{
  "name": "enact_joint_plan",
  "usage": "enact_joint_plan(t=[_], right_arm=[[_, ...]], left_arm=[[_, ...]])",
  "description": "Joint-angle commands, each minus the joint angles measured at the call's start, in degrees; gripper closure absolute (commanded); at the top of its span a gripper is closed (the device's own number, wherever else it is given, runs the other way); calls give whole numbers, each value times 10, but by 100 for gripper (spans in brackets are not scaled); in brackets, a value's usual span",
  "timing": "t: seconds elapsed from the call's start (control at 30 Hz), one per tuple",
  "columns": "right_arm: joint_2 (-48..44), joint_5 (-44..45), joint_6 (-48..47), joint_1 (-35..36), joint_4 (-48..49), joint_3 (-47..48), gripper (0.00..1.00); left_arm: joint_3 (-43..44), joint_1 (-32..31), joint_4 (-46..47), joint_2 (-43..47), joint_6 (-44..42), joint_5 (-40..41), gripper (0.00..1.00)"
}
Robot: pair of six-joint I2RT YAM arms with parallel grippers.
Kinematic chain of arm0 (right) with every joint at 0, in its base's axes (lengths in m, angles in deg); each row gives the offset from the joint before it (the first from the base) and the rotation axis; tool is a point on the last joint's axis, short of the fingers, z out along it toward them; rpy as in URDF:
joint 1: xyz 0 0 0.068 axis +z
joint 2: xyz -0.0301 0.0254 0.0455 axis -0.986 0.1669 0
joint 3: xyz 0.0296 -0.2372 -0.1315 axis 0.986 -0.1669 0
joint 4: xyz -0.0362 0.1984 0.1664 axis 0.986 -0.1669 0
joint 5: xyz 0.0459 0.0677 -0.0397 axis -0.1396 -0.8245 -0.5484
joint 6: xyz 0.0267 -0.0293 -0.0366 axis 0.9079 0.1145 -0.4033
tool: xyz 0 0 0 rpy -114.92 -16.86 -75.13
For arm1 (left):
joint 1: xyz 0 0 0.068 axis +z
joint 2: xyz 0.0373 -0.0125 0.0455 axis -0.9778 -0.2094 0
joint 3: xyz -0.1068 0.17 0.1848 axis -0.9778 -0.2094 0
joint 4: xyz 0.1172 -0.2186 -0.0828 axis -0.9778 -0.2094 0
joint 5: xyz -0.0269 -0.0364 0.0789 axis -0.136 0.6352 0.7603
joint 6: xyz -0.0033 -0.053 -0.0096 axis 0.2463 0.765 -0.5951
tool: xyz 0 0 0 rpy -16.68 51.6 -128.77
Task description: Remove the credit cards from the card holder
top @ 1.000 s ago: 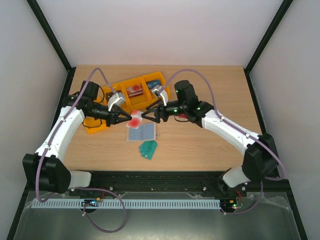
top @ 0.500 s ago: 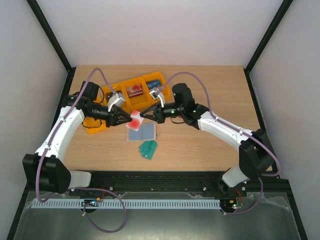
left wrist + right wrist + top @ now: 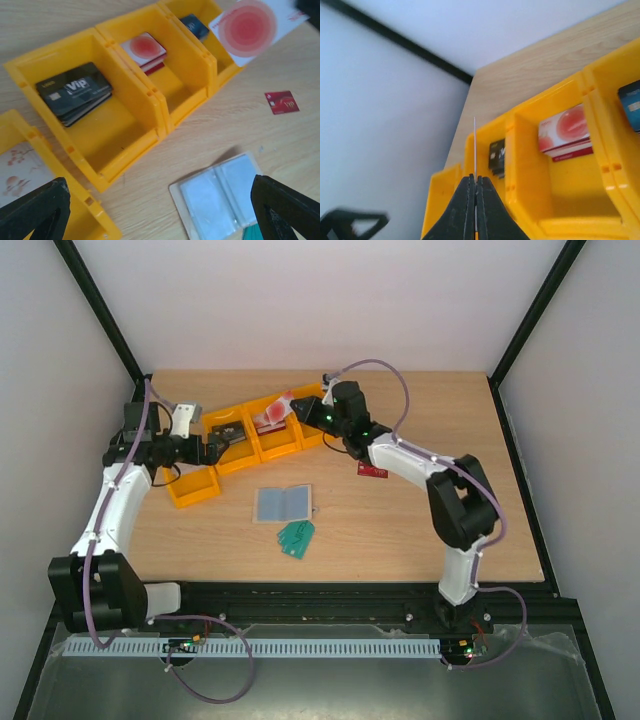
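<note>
1. Right gripper (image 3: 293, 408), top view: the jaws are closed on a pale card (image 3: 274, 412) with a red disc and hold it above the far row of yellow bins (image 3: 305, 432). On the table (image 3: 420, 530), the card holder (image 3: 284, 503) lies open and flat, near of the bins and well apart from both grippers. A dark red card (image 3: 372, 471) lies loose to its right. A green item (image 3: 296, 537) lies just near of the holder.
2. Step in hand, as judged: this card is out of the holder and ready for drop-off. The next move calls for lowering it inside one compartment's walls, then parting the jaws.
3. Left gripper (image 3: 157, 200), left wrist view: the fingers stand wide apart with nothing between them, over the table between the bins and the holder.
   - Bin contents, left to right: black cards (image 3: 75, 92) marked VIP; a red-disc stack (image 3: 145, 49); a blue card (image 3: 195, 25).
   - A separate bin (image 3: 92, 212) at the near left holds a floral card (image 3: 17, 167).
   - The holder's clear pockets look empty, though their sheen may hide a pale card.
4. Right wrist view: the fingers (image 3: 462, 210) are pressed together on the pale card, which shows edge-on as a thin line. Beyond it are the black-card compartment, then the red-disc compartment to the right, then the blue card. The matching red-disc stack is judged the likely target.
</note>
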State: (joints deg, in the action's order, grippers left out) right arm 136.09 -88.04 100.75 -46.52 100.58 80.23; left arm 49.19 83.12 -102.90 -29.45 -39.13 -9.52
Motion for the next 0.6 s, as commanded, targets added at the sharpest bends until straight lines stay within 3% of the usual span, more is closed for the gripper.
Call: enact_joint_plan(t=[0.0,0.3,0.57], right_arm=[[71,107,127,6,99,40,98],[169,177,134,22,82,123,99],[240,185,146,28,55,194,98]], left_arm=[[-15,14,40,29,42,29,1],[-24,28,52,25,47,13,1],[-31,34,54,22,47,7,1]])
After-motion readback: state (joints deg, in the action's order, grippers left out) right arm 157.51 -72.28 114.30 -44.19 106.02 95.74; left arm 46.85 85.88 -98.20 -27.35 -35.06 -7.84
